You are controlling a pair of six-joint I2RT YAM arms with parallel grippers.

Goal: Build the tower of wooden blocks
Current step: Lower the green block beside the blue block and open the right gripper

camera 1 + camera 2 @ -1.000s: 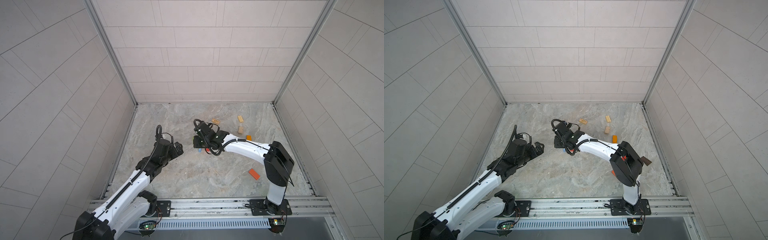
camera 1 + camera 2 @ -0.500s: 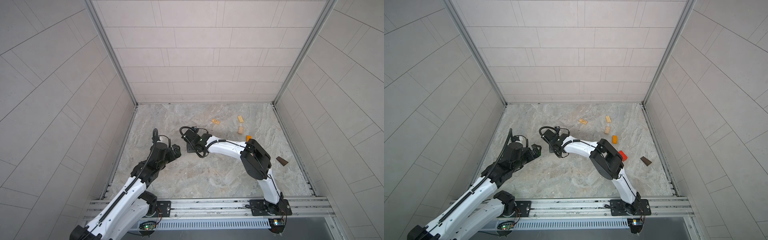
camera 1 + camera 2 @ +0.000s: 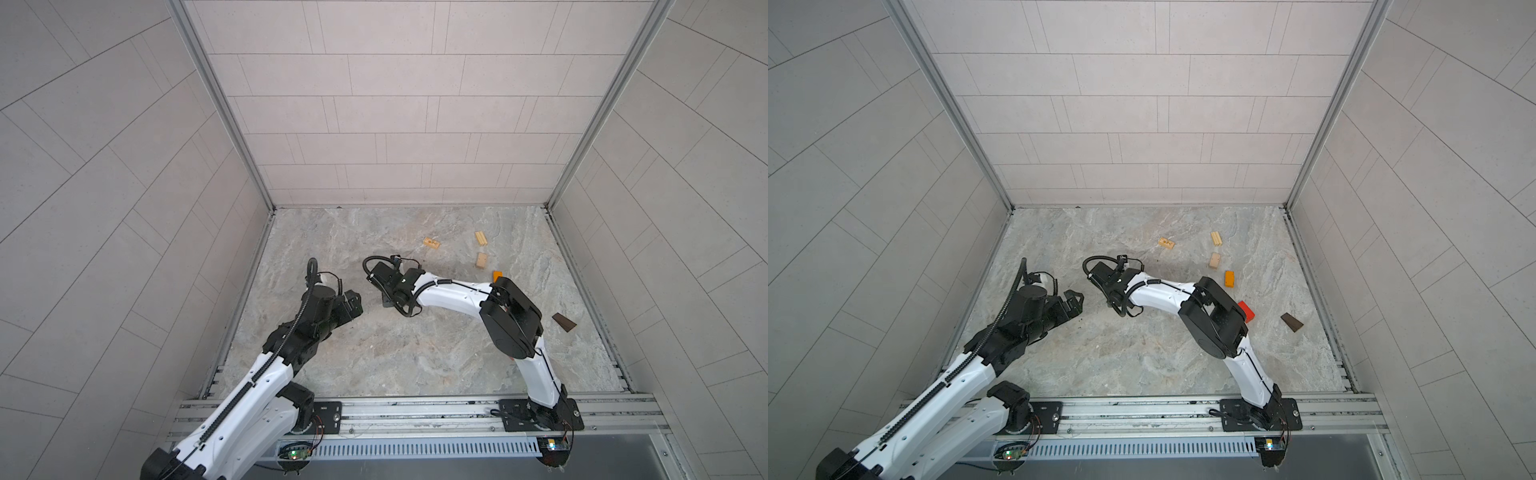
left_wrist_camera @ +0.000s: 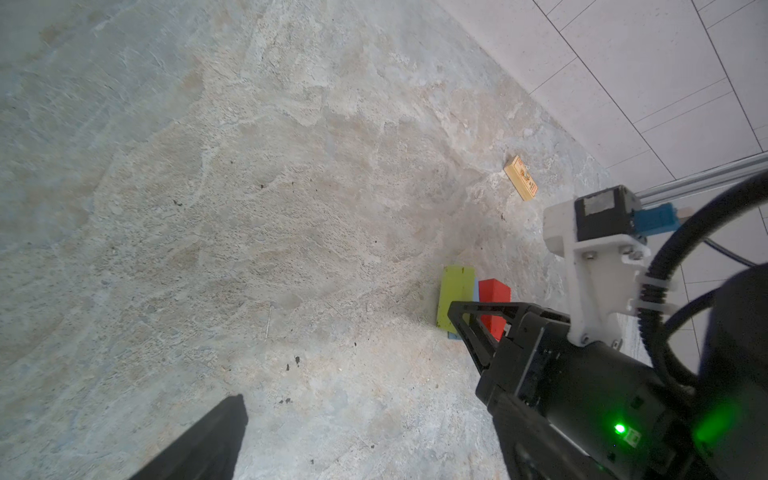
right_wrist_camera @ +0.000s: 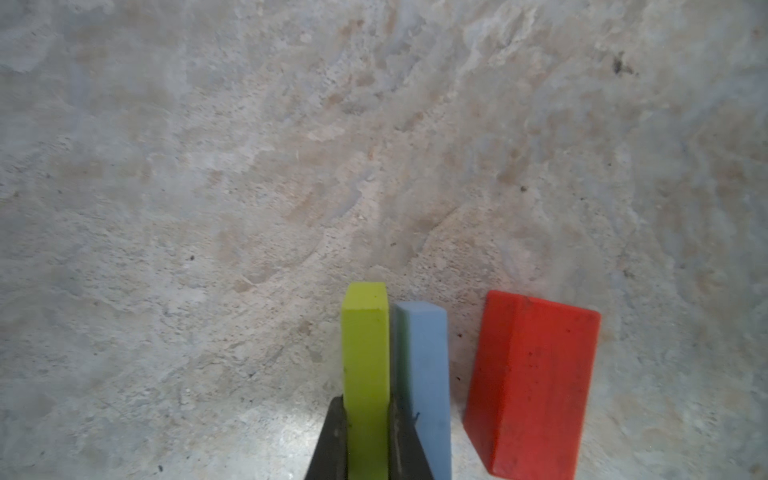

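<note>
Though hidden overhead, green block (image 5: 365, 365) clamped

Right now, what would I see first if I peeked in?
The right gripper pinches a bright green block mid-floor, with a blue block beside it and a red block a little apart. The left gripper hovers open nearby, and tan blocks lie scattered near the back wall.

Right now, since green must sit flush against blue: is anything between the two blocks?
One finger of the right gripper, shut on the green block, sits in the narrow gap beside the blue block. Nothing else visible.
</note>
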